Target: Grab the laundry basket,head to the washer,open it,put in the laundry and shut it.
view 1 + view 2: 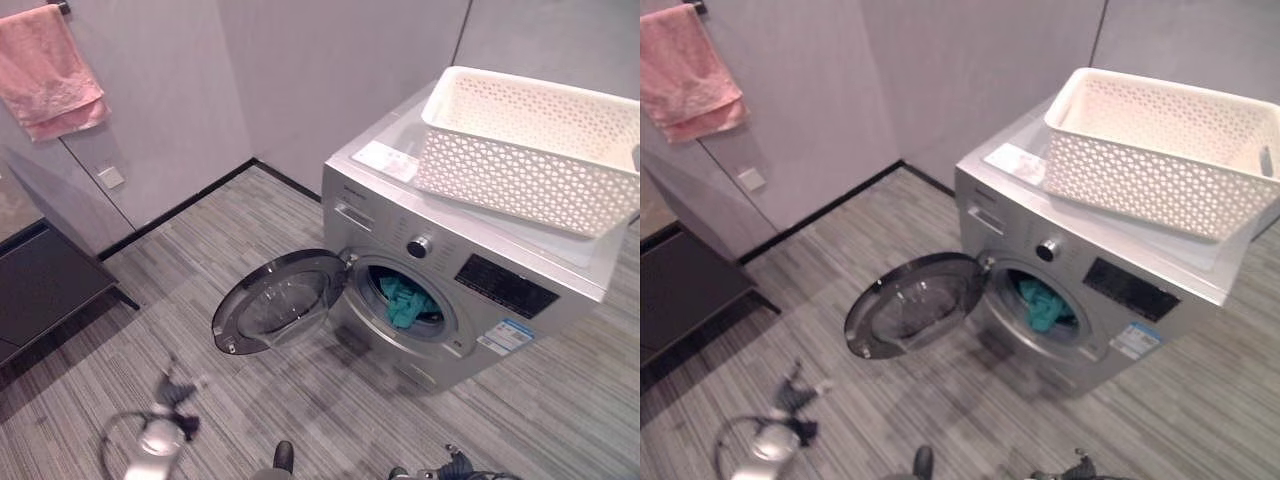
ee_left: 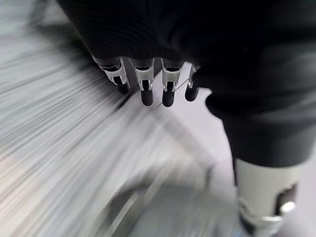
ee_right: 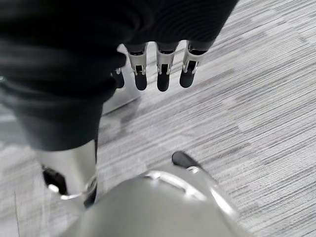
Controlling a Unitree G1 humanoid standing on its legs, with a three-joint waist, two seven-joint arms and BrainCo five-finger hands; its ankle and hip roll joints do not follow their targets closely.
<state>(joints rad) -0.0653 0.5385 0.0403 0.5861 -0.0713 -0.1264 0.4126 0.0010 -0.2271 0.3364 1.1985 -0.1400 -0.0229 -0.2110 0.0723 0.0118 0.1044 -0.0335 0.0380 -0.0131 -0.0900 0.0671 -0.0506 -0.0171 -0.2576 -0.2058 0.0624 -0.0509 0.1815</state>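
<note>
The left hand point(image 1: 172, 392) hangs low at the near left, above the floor, its fingers point(image 2: 146, 85) loosely extended and holding nothing. The right hand point(image 3: 158, 69) hangs low at the near right, its fingers point(image 3: 163, 74) likewise relaxed and straight, with nothing in its grasp.

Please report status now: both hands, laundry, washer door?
Left hand and right hand open, empty. Teal laundry in drum; basket atop washer. Door open, unobstructed.
</note>
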